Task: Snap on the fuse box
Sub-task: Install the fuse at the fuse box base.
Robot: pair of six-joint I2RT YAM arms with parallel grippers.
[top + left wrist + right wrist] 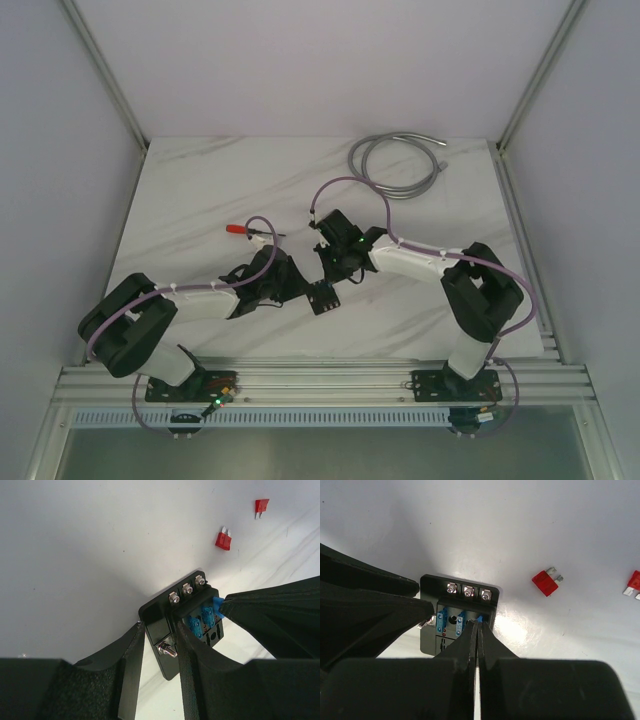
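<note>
The small black square plastic fuse box [157, 612] is laid flat, face up, on the white marble-pattern table [200, 200], near the front-centre, btwn the two grippers. One end is marked by a row of three silver screw terminals [468, 591]. In the right wrist view that end is pointed up the frame, and the long axis is run from it back under the fingers. In the top view the box is seen approx. longer far-to-near and slightly skewed. The terminal end is seen there to be the near one. Two blue fuses [200, 621] are seated in the face.

The left gripper [159, 632] is set part-way apart around the box's side flange, w/ one finger [131, 665] against the outer edge. The box is held so. The right gripper [478, 624] is pinched tight on a small blue fuse [217, 606] at the slot beside the seated pair. How deep it is seated cannot be told.

The box's other end is hidden by fingers in both wrist views. Two loose red fuses are laid apart from the box: one [546, 582] is fully seen, the other [634, 584] is cut off by the frame edge. A red-handled screwdriver [240, 229] and a grey coiled cable [395, 160] are seen farther back.
</note>
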